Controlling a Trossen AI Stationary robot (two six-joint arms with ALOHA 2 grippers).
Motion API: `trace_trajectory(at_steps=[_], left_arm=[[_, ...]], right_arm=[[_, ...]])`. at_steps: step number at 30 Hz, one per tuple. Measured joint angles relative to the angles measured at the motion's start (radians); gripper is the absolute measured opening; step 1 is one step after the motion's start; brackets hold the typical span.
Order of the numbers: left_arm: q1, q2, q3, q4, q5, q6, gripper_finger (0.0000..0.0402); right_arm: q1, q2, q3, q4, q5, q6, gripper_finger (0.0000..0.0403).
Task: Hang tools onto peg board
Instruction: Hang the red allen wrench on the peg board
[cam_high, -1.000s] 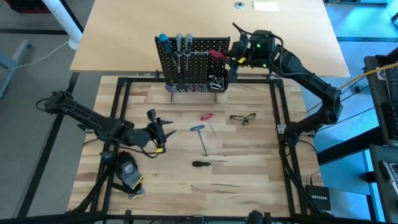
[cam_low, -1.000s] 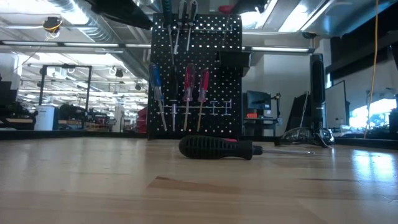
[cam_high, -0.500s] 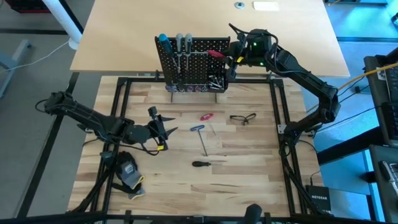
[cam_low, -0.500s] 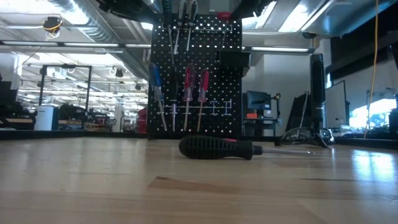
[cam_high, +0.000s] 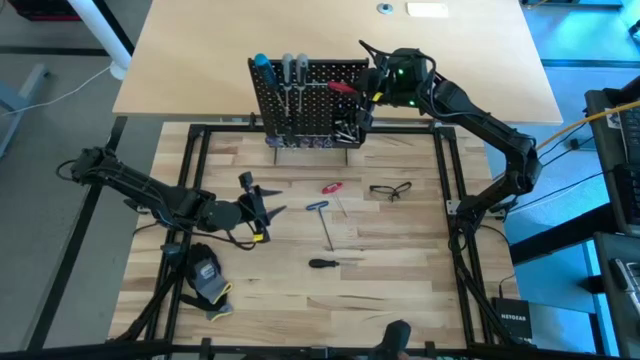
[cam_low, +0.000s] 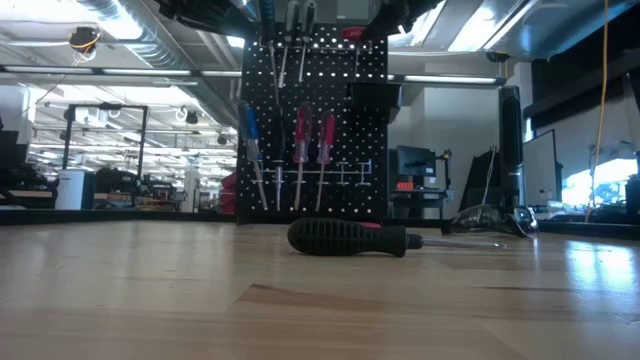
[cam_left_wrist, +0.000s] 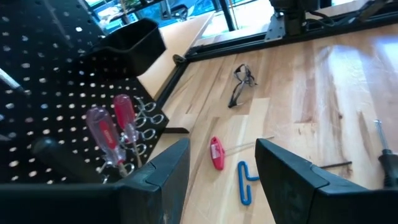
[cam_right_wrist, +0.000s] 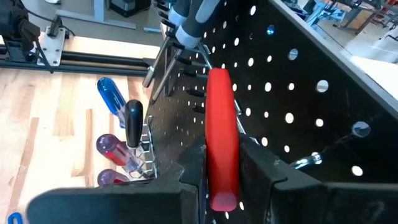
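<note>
Right wrist view showed the right hand (cam_right_wrist: 222, 163) pinching the red-handled screwdriver (cam_right_wrist: 221, 130), long axis pointing along the peg board (cam_right_wrist: 298, 93) face just beside it.

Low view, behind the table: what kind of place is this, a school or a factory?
Probably a big open lab or workshop. Bare ducts and strip lights run across the ceiling, metal racks stand far back, and computer monitors sit behind the peg board.

Peg board (cam_high: 308, 102) stands behind scattered tools (cam_high: 327, 222) on table (cam_high: 400, 270).
</note>
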Motion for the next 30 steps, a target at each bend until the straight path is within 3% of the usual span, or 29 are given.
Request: trace_trajectory(at_steps=[13, 18, 22, 30], left_arm=[[0.000, 0.000, 0.000, 0.002, 0.021, -0.001, 0.0171], [0.000, 0.000, 0.000, 0.002, 0.023, -0.008, 0.0171], [0.000, 0.000, 0.000, 0.001, 0.023, -0.008, 0.0171], [0.004, 0.001, 0.000, 0.003, 0.030, -0.011, 0.0171]], right_arm=[[0.001, 0.002, -0.001, 0.011, 0.042, 0.025, 0.0065], [0.001, 0.004, 0.007, 0.009, 0.092, 0.177, 0.0065], [0.000, 0.005, 0.030, -0.027, 0.067, 0.257, 0.0065], [-0.002, 0.005, 0.084, -0.120, 0.062, 0.329, 0.0065]])
